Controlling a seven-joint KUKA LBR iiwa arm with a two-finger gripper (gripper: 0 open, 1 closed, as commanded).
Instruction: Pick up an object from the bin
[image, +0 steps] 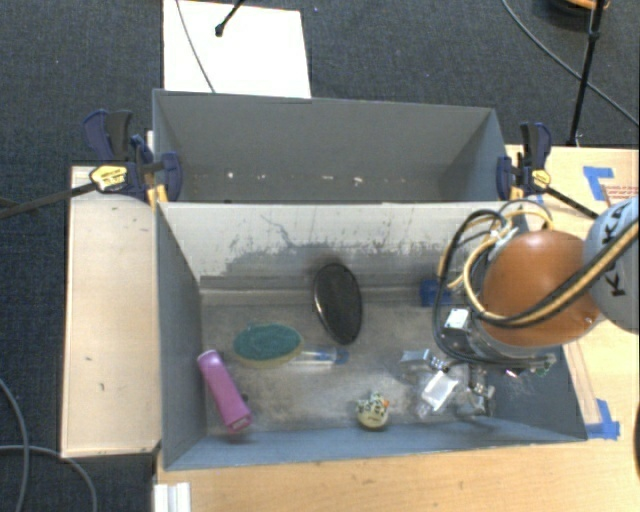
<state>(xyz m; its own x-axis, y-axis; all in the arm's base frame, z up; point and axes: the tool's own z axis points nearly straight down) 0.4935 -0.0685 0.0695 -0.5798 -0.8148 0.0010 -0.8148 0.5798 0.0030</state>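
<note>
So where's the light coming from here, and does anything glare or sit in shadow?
In the camera view, light seems to fall from above: the orange wrist cover carries a soft highlight, metal on the gripper gleams white, the black oval thing has a faint sheen, and the bin's floor under the arm is shadowed.

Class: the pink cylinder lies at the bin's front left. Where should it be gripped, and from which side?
Grip the pink cylinder at mid-length, across its narrow width, coming straight down from above. It lies flat, and the bin's left wall stands close beside it, so a sideways approach looks cramped.
</note>
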